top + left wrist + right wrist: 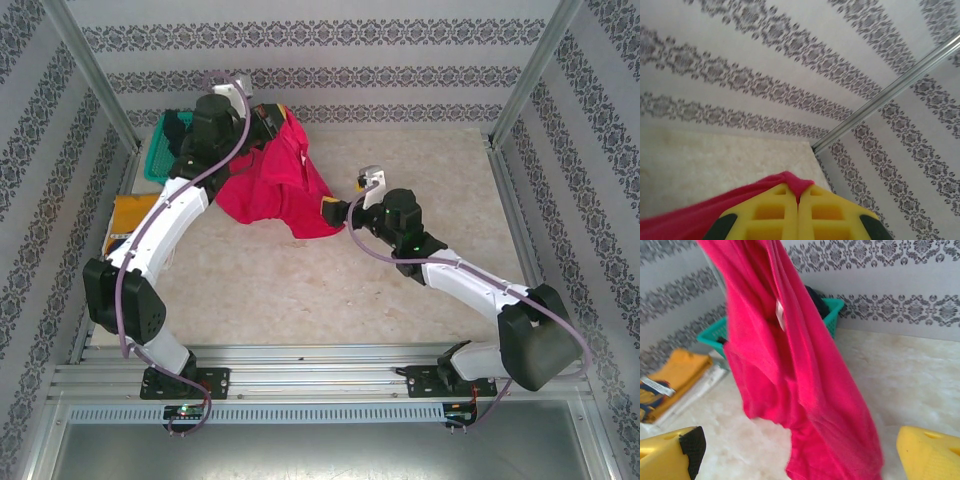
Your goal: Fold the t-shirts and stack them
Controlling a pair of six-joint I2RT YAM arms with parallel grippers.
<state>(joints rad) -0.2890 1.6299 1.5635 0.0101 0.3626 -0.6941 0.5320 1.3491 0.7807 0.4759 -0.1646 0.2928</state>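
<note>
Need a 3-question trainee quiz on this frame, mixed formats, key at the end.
1. True or false: the left gripper is shut on the red shirt.
2. The right gripper is: A) open; B) shut on cloth; C) shut and empty.
3. Fill in: the folded yellow shirt lies by the table's ___ edge.

Key: 1 true; 2 A; 3 left.
</note>
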